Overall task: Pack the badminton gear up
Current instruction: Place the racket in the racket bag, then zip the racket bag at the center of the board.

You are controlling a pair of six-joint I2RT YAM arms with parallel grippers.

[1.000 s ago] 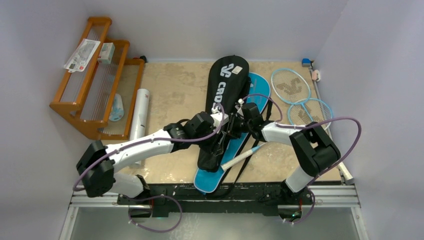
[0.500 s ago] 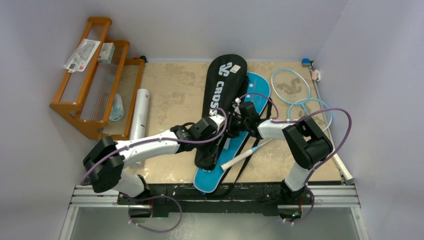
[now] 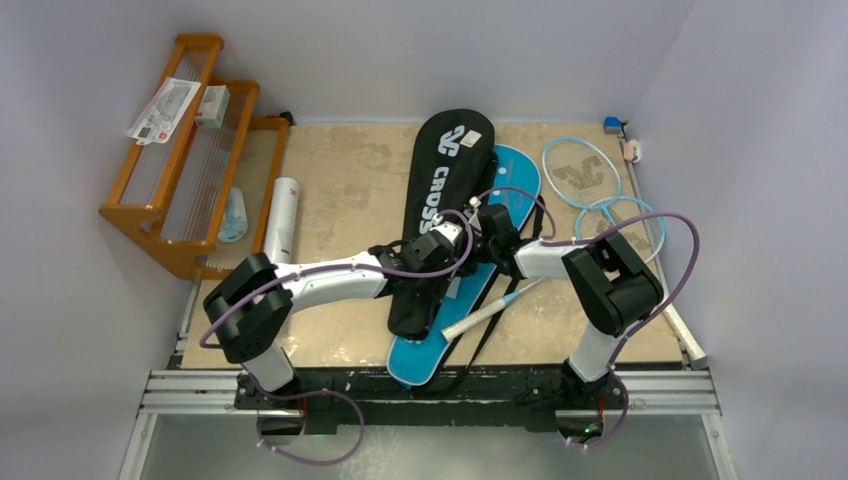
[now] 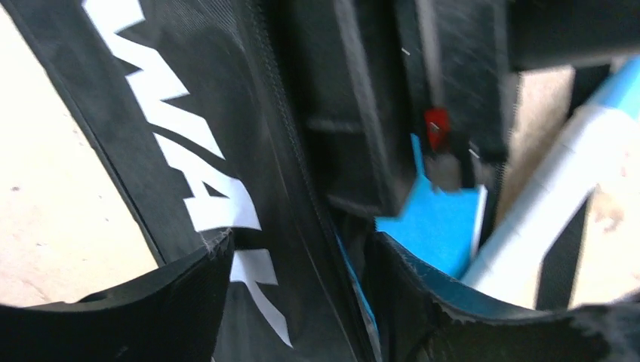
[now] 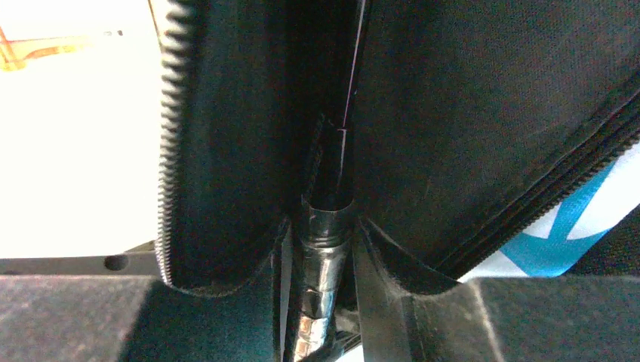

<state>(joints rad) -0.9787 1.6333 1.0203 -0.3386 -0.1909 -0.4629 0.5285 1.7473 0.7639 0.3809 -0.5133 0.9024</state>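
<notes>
The black "CROSSWAY" cover [image 3: 440,200] lies slantwise over the blue cover [image 3: 425,355]. My right gripper [image 3: 482,228] is shut on a glossy black racket handle [image 5: 324,249] that runs into the black cover's opening [image 5: 249,113]. My left gripper [image 3: 447,248] is open, its jaws astride the black cover's edge [image 4: 287,226] beside the right one. A white and light-blue racket handle [image 3: 483,311] sticks out across the blue cover. Two light-blue rackets [image 3: 582,170] lie at the right. The white tube [image 3: 281,226] lies at the left. I see no shuttlecocks.
The orange wooden rack [image 3: 185,160] stands at the far left with papers and a small box on it. Black straps [image 3: 487,335] trail from the covers toward the table's near edge. A small blue object [image 3: 612,124] sits at the far right corner.
My left arm has swung right and stretched out, carrying its gripper up along the black cover close to the right gripper. The black cover has shifted slightly left. The right gripper has barely moved.
</notes>
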